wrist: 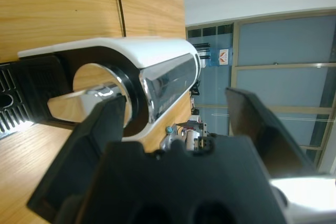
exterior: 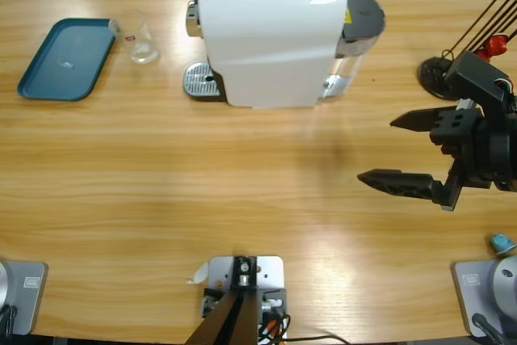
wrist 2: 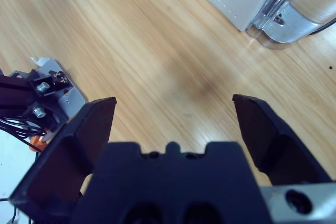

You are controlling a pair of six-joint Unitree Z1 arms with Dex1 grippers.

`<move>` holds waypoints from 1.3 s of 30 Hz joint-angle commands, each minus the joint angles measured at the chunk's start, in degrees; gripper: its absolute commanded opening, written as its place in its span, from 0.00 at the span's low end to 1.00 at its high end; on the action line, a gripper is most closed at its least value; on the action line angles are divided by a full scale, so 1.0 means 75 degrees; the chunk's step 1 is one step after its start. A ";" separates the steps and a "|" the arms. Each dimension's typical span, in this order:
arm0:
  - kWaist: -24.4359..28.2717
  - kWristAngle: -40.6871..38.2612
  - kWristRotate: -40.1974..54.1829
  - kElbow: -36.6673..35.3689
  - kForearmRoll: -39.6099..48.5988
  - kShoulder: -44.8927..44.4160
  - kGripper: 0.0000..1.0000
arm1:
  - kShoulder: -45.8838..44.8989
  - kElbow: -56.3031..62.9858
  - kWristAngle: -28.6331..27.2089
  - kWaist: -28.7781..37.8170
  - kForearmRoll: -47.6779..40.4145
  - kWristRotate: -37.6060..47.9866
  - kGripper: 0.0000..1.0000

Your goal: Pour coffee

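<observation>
White coffee machine (exterior: 271, 34) stands mid-table as landmark. Left of it sits a clear glass (exterior: 143, 40), any coffee inside too faint to tell, beside a teal tray (exterior: 65, 58). Right gripper (exterior: 400, 149) hovers wide right of the machine; left gripper (wrist: 176, 114) gapes wide at its chrome front, holding nothing.

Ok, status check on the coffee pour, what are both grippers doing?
Right gripper open over bare table, holding nothing. Left gripper open, facing the coffee machine. Glass beside the tray, not under the spout.
</observation>
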 commanded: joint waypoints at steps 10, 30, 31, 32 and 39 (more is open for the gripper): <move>-0.0142 -0.0231 -0.0093 0.0154 -0.0097 0.0344 0.91 | -0.0076 0.0284 -0.0082 0.0070 -0.0102 -0.0031 0.98; -0.0175 -0.0313 -0.0100 0.0206 -0.0158 0.0389 0.00 | -0.0001 0.0265 -0.0028 0.0070 -0.0102 -0.0021 0.89; -0.0186 -0.0313 -0.0093 0.0210 -0.0156 0.0391 0.00 | 0.0002 0.0265 -0.0021 0.0070 -0.0102 -0.0021 0.88; -0.0189 -0.0313 -0.0093 0.0217 -0.0158 0.0389 0.00 | 0.0011 0.0265 -0.0017 0.0070 -0.0102 -0.0021 0.87; -0.0200 -0.0261 -0.0102 0.0227 -0.0158 0.0267 0.00 | 0.0070 0.0249 0.0019 0.0070 -0.0090 -0.0021 0.64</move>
